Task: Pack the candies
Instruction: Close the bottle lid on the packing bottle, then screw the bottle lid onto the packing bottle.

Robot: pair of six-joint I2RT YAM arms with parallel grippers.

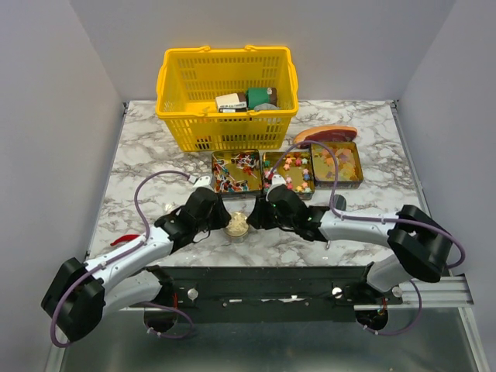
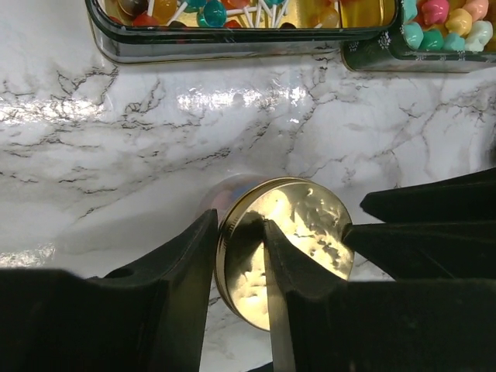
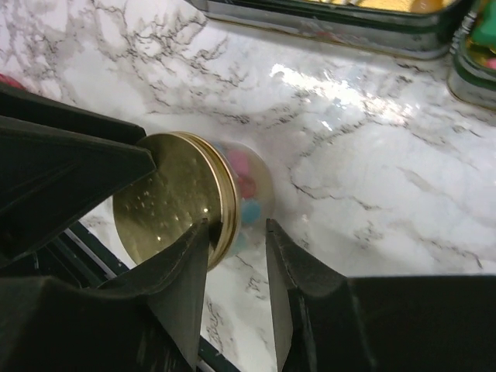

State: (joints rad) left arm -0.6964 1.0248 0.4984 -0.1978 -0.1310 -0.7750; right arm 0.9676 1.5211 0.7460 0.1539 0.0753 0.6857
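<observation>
Centrally, on the near part of the marble desk (image 1: 155, 155), both arms converge on a small clear jar (image 1: 237, 225) closed by a gold lid (image 2: 310, 225). Most of the candies (image 1: 288, 172) lie in three open trays (image 2: 232, 40) set in a row just beyond the jar, on its far side from the arm bases. A few pink and blue candies (image 3: 248, 182) show through the jar's wall.

Jar axis: in both wrist views the lid face is turned up, and the clear body is below it, toward the desk. The jar therefore appears upright rather than tipped or lying over; whether it rests on the desk cannot be told.

The left hand (image 2: 240, 240) meets the jar at the lid. One finger lies against the lid's rim and the other crosses in front of its face; whether it is clamped cannot be told. The right hand (image 3: 236, 229) comes in from the side with fingers apart, straddling the lid's side band. One tip touches the lid and the other looks just clear. Neither hand is markedly nearer, as both are at the jar.

Judgement: the step in hand concerns the lid. Any turn of the lid must run about a vertical axis.
</observation>
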